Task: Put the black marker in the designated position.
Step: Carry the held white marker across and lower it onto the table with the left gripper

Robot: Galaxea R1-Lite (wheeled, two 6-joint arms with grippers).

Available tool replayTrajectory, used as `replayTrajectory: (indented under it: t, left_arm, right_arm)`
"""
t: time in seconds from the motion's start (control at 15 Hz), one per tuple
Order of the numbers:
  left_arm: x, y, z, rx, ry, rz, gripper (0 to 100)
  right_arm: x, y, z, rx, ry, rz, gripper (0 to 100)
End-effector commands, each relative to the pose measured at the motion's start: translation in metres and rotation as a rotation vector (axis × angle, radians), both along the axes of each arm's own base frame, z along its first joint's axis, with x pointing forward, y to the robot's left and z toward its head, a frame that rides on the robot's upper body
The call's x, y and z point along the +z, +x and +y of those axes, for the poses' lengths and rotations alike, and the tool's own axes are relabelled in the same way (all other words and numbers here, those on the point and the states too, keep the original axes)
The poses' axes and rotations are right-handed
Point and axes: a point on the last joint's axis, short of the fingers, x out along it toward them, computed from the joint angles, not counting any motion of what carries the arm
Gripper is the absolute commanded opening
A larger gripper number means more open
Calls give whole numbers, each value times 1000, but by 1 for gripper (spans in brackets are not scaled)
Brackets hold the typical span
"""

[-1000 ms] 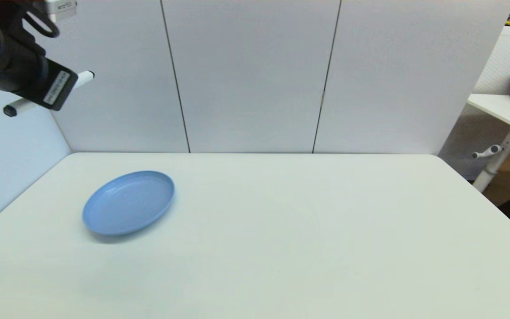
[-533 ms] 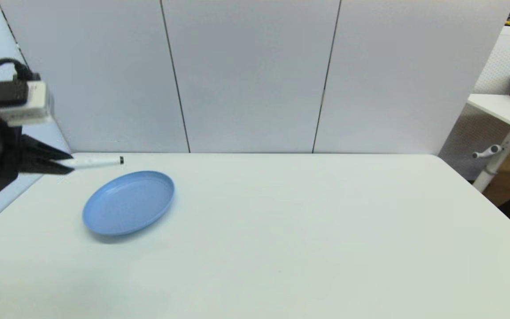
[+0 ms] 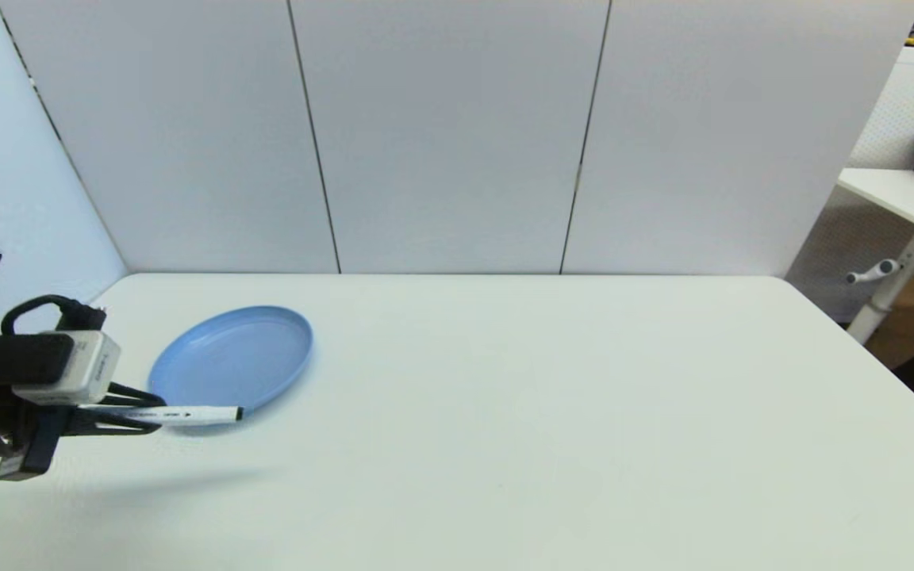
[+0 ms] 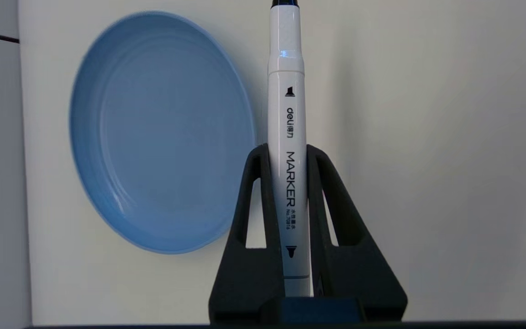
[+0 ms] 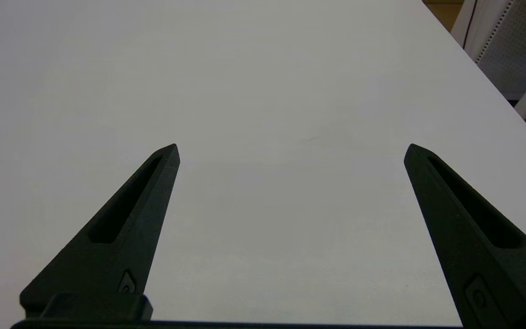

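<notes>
The black marker, a slim white barrel with a black tip, sticks out level to the right from my left gripper, which is shut on it. It hangs above the table in front of the blue plate's near rim. In the left wrist view the marker runs straight between the two black fingers, beside the blue plate. My right gripper is open over bare white tabletop and is out of the head view. The designated position has no marking that I can tell.
The blue plate lies at the table's left back part. Grey partition panels close off the back and left. A side table stands off the right edge.
My left arm has come down from high at the upper left and toward the near left of the table, carrying the marker, which has turned to point right, past the plate's front rim.
</notes>
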Motion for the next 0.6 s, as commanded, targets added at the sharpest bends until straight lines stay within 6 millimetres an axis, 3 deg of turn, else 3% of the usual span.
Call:
replayTrajectory:
  t: [0.07, 0.33, 0.6]
  left_arm:
    - [-50, 0, -1, -31, -42, 3, 0]
    - [-76, -3, -2, -46, -75, -16, 0]
    - [-81, -4, -3, -46, -80, 0, 0]
  right_arm:
    - [0, 0, 0, 0, -1, 2, 100]
    - [0, 0, 0, 0, -1, 2, 100]
    - [0, 0, 0, 0, 0, 2, 100]
